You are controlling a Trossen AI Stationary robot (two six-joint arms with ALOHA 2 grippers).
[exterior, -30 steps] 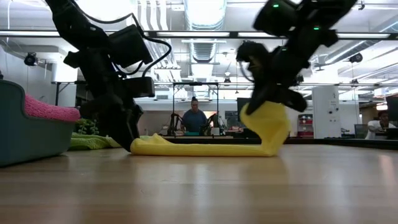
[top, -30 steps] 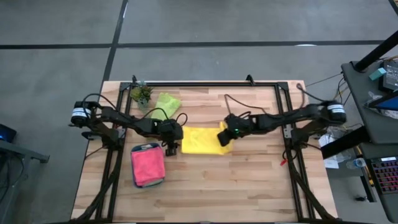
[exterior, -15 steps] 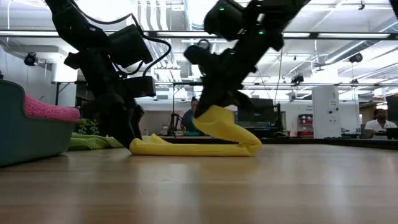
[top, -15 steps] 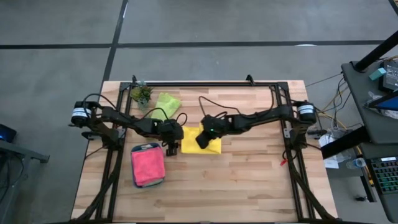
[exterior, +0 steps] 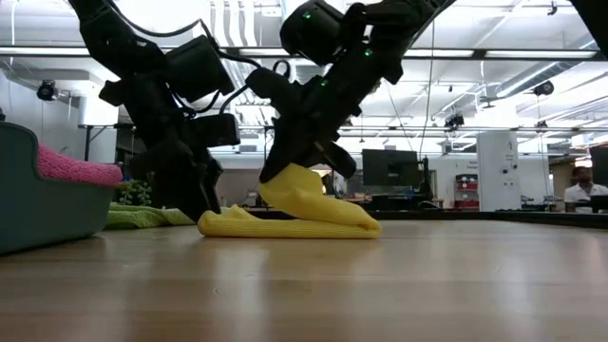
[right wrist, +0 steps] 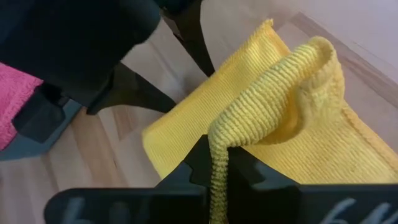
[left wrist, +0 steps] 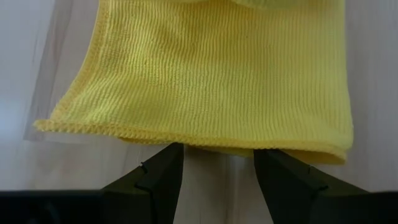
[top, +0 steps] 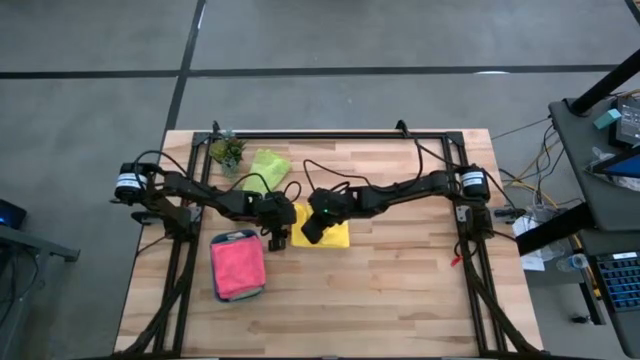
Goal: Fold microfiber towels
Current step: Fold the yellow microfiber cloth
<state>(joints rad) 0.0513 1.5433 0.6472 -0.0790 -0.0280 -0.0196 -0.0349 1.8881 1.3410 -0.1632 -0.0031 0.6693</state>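
Yellow towel [top: 336,232] at frame centre mid-fold, right gripper [top: 312,229] clenched on its lifted edge over the lower half, left gripper [top: 277,238] released beside it; pink towel [top: 238,268] folded in tray [top: 237,237], lime green towel [top: 267,166] upper left unfolded.

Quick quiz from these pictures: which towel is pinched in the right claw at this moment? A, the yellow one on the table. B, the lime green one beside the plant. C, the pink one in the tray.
A: the right claw is shut on a raised edge of the yellow towel, carrying it over the rest of the cloth towards the open left claw.
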